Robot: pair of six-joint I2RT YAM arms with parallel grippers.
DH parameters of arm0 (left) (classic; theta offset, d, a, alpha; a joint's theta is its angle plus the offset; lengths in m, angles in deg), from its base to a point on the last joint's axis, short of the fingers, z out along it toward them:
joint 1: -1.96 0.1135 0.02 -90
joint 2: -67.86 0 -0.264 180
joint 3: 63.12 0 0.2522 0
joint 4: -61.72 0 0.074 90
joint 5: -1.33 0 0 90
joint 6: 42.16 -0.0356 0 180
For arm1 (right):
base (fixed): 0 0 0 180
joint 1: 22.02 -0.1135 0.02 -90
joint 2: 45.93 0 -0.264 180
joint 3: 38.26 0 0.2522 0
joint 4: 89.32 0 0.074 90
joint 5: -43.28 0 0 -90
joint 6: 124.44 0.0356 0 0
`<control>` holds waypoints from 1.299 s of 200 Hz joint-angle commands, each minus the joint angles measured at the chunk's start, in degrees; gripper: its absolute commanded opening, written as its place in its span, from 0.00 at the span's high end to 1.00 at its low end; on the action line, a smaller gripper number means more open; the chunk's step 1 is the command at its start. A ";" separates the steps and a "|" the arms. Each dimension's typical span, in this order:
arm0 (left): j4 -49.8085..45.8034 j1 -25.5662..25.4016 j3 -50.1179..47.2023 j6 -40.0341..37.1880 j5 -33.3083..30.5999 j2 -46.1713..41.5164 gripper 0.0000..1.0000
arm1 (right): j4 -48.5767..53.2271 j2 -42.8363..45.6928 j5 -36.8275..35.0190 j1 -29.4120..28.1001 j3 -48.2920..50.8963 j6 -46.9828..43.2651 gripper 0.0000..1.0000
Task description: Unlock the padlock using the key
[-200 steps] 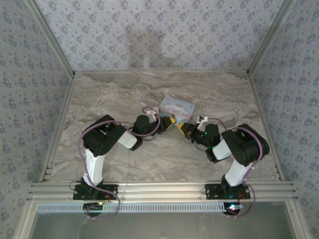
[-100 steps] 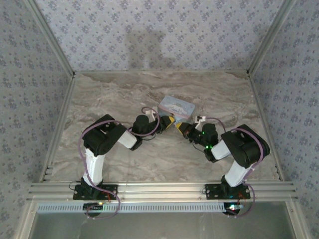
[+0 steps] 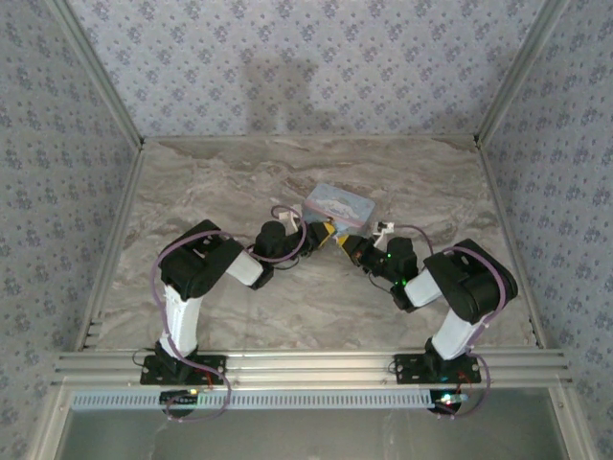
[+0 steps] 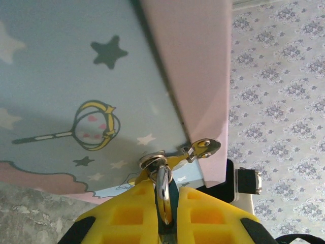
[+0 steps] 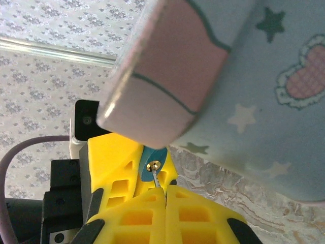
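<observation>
Pinching the thin pale key (image 5: 157, 179), the right claw (image 5: 163, 193) is setting its tip at the small dark-teal padlock (image 5: 151, 157) just ahead, which the left claw (image 4: 163, 201) is clamping; a straight push, then a twist, seems next.

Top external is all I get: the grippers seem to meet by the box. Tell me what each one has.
Observer: The right gripper is shut on the key.
Operator: Give me the key's tip.
Observer: It touches the keyhole of the padlock; I cannot tell whether it is in.
Operator: Now the left.
Observer: The left gripper clamps the padlock, whose shackle passes through the hasp on the box.
</observation>
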 commanded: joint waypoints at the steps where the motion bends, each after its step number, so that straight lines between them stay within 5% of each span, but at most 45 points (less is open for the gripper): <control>1: 6.39 -2.08 1.62 0.80 7.01 -0.06 0.97 | 8.81 4.27 -1.50 -0.81 -4.01 -7.80 1.00; 72: 6.70 -2.06 1.71 1.15 7.10 0.20 0.97 | 19.21 9.42 -1.60 -1.73 -5.89 -16.28 1.00; 194: 6.57 -1.80 0.98 0.62 6.51 0.21 0.97 | 12.10 9.31 1.63 2.57 -1.95 -8.66 1.00; 260: 4.40 -0.09 0.48 -0.99 3.79 -0.41 0.97 | 17.00 11.89 7.48 3.52 0.96 -10.90 1.00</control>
